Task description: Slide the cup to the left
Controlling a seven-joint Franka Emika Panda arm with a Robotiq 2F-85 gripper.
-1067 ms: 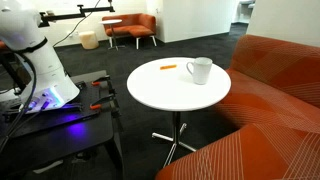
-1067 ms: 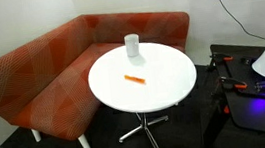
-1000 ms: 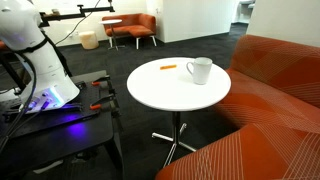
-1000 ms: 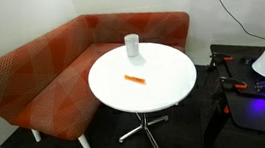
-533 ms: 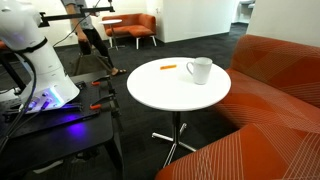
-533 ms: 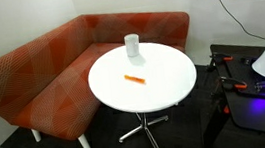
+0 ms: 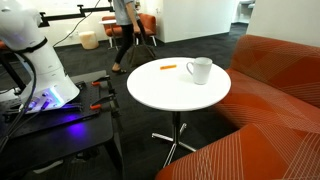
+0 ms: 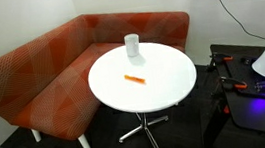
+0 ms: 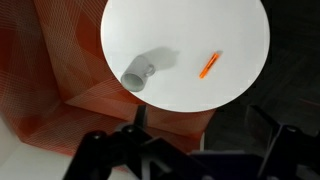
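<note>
Located cup (image 7: pixel 199 70) upright near the rim of the counter (image 7: pixel 170 98), on the sofa (image 8: pixel 42 74) side, apart from the small orange object (image 7: pixel 167 66). Found claw (image 9: pixel 190 138) high above the counter in wrist view, spread open and empty, well apart from the cup. Judged task not begun: no contact, no approach. Left to do: descend beside cup, set a finger against its wall, push left across bare counter.

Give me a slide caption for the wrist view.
Overhead wrist view: white cup and orange object apart on round white table, orange sofa beyond.
</note>
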